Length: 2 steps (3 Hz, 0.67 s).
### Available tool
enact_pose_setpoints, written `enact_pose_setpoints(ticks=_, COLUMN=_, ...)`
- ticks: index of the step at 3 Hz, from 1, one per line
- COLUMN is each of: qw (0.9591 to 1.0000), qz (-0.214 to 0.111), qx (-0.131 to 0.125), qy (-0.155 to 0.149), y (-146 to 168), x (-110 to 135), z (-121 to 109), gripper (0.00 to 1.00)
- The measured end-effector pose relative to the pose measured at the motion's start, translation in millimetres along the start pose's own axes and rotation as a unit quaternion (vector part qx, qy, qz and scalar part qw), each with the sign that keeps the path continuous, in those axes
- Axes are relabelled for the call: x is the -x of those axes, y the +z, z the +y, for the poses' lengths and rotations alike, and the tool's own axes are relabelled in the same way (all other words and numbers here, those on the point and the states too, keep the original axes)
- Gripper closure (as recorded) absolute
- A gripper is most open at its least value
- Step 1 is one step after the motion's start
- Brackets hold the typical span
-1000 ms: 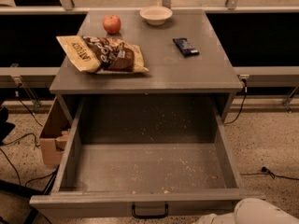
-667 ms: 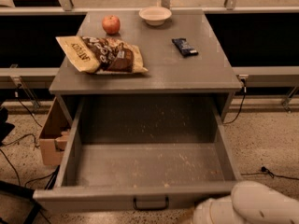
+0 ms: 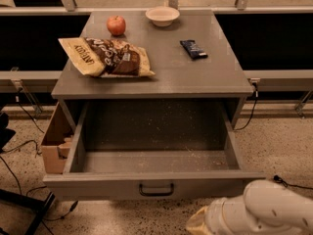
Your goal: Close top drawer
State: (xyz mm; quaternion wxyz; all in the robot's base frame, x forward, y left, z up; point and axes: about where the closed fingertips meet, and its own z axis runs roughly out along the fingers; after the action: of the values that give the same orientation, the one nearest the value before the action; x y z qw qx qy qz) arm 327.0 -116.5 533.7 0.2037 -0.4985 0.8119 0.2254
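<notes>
The top drawer (image 3: 156, 187) of the grey cabinet stands pulled out toward me. Its floor is speckled with pale crumbs, and a small dark loop handle (image 3: 156, 189) sits at the centre of its front panel. My white arm (image 3: 266, 209) comes in from the bottom right corner. My gripper (image 3: 198, 223) is at its tan end, low in front of the drawer's front panel, below and to the right of the handle. I cannot tell whether it touches the panel.
On the cabinet top (image 3: 195, 77) lie a red apple (image 3: 116, 25), a pale bowl (image 3: 162, 15), a snack bag (image 3: 105, 57) and a dark wrapped bar (image 3: 193, 49). A cardboard box (image 3: 55, 143) stands left of the drawer. Cables run over the speckled floor on both sides.
My arm has come further into view from the bottom right, moving left and up. The drawer's front panel has moved back toward the cabinet, so the drawer sticks out less.
</notes>
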Motion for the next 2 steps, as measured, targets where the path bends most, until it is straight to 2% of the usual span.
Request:
enact_pose_setpoints(ticks=1, qw=0.9998, qz=0.009, qx=-0.019, qy=0.002, y=-10.3, x=4.5, z=-71.1, gripper=1.00)
enact_pose_setpoints(ticks=2, qw=0.9998, qz=0.009, qx=-0.019, qy=0.002, y=-10.2, x=3.8, z=-68.2, gripper=1.00)
